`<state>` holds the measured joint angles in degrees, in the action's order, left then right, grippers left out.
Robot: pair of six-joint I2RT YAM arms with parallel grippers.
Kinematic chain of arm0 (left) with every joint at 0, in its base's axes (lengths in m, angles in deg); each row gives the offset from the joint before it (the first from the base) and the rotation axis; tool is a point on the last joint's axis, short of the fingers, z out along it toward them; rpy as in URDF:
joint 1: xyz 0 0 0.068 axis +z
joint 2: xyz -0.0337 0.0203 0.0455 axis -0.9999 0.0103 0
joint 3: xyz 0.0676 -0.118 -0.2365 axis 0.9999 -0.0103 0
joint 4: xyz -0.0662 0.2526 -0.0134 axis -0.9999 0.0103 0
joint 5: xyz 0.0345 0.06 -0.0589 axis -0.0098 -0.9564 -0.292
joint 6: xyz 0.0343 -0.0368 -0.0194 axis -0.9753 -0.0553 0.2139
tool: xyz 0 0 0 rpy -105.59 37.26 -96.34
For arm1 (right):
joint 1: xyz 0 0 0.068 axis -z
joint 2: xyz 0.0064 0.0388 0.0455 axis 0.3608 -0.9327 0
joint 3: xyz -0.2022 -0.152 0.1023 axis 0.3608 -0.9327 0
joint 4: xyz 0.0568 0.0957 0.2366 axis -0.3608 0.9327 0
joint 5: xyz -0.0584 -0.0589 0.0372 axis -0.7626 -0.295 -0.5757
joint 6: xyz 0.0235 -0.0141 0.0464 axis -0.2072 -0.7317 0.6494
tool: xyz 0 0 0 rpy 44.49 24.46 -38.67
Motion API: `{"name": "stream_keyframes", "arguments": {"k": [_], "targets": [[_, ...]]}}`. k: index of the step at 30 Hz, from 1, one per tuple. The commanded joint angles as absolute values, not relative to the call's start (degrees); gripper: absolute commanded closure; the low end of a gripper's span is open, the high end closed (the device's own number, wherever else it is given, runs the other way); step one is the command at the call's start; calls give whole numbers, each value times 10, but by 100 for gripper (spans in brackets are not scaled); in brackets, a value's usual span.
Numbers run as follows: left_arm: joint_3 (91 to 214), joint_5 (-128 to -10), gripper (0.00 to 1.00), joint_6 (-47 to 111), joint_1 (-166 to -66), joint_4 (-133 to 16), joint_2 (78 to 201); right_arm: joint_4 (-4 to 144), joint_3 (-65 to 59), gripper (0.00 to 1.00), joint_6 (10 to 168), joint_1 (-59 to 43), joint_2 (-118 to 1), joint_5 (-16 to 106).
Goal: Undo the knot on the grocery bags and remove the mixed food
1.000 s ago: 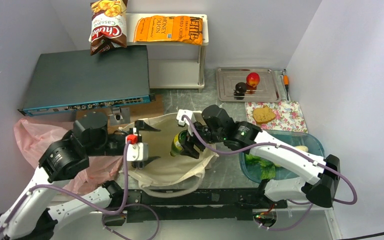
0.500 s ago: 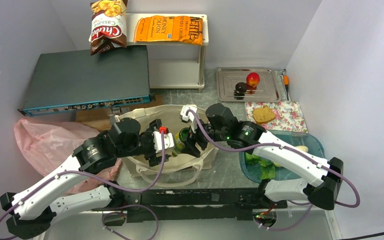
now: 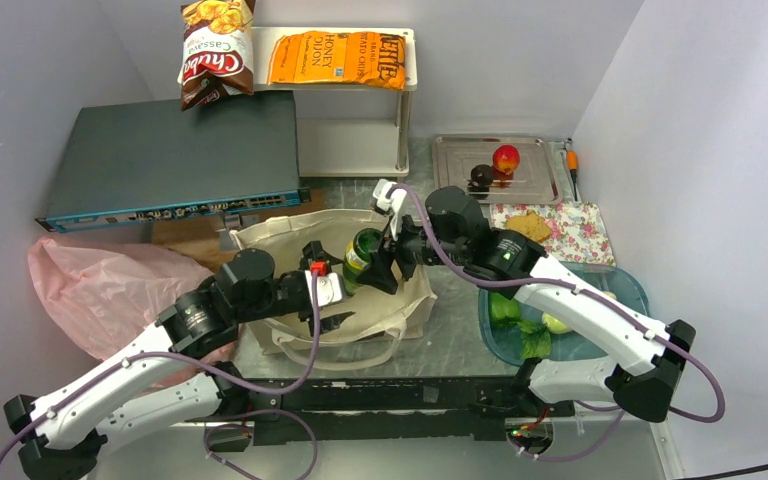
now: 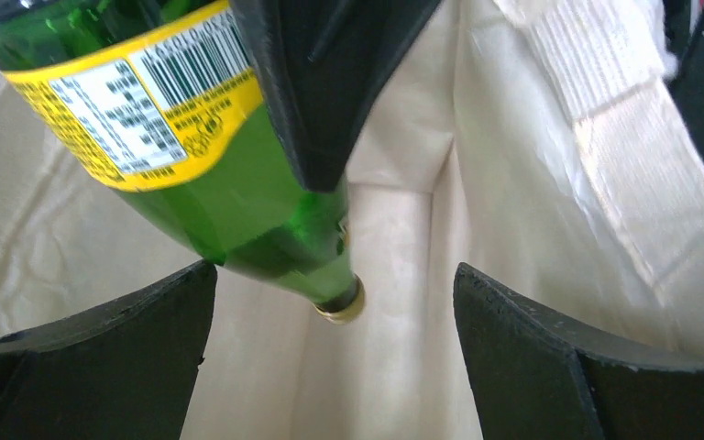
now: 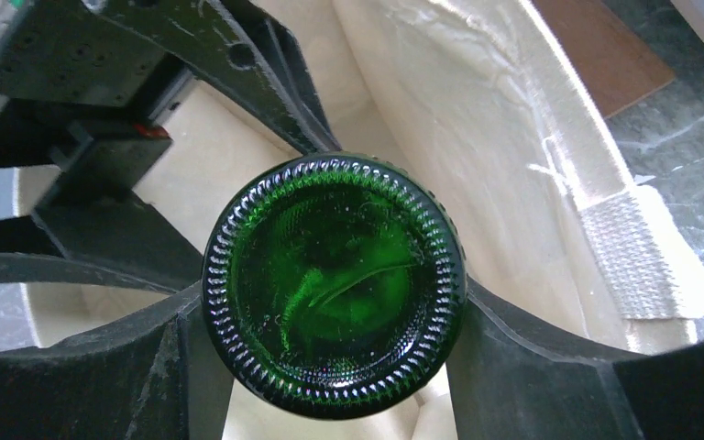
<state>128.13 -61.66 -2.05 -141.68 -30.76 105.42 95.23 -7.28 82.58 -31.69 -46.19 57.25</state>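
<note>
Overhead view of a table where two robot arms meet above a beige canvas tote at the centre. The right gripper is clamped on a green bottle with a yellow label, one finger pressing each side of its body. The bottle hangs tilted over the tote's open mouth, base up, with its gold-capped neck pointing down into the cloth interior. The left gripper sits just at eight o'clock of the bottle, fingers spread wide with nothing between them. Its own camera shows the neck hanging just above that gap.

A crumpled pink plastic bag lies at nine o'clock of the tote; its knot cannot be made out. At twelve o'clock are a brown-red chip bag and an orange chip bag, the orange one on a white shelf. A red fruit rests on a metal tray at two o'clock. Leafy greens lie in a blue tub at four o'clock.

The step in hand looks like carrying the bottle out of the tote. Smooth glass held only at the sides could slide downward through the fingers and drop back in. The low neck could catch the tote's rim or handle on a sideways move and drag the bag along. The left gripper's open fingers are close enough to be struck.
</note>
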Motion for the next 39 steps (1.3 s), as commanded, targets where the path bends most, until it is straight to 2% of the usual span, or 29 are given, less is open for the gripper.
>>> {"name": "stream_keyframes", "arguments": {"k": [1,8,18,26,27,30,31,32,33,35,37,38,39], "targets": [[1289,-659,1,-8,-1413,-417,1067,838,-6,100,880,-310,-439,600],[1272,-716,1,39,-1410,-439,1078,826,17,100,917,-292,-443,610],[1248,-724,1,76,-1398,-469,1079,803,52,100,987,-262,-454,633],[1310,-722,23,62,-1398,-464,1107,806,32,100,1017,-250,-443,661],[1322,-709,32,61,-1398,-457,1111,806,28,100,1018,-248,-441,666],[1356,-657,82,30,-1398,-411,1124,803,19,100,1011,-242,-433,670],[1364,-654,95,21,-1398,-395,1126,806,18,100,1003,-241,-430,671],[1371,-660,100,11,-1398,-382,1127,811,15,100,991,-240,-425,673],[1376,-666,100,-3,-1398,-372,1125,817,11,93,974,-240,-418,677],[1378,-677,100,-45,-1398,-364,1115,844,3,55,944,-240,-401,684],[1384,-686,100,-99,-1398,-358,1108,898,10,27,901,-240,-393,690],[1390,-686,100,-122,-1398,-350,1109,937,21,17,875,-240,-392,694],[1400,-687,100,-145,-1398,-339,1113,979,32,12,848,-240,-393,696]]}}
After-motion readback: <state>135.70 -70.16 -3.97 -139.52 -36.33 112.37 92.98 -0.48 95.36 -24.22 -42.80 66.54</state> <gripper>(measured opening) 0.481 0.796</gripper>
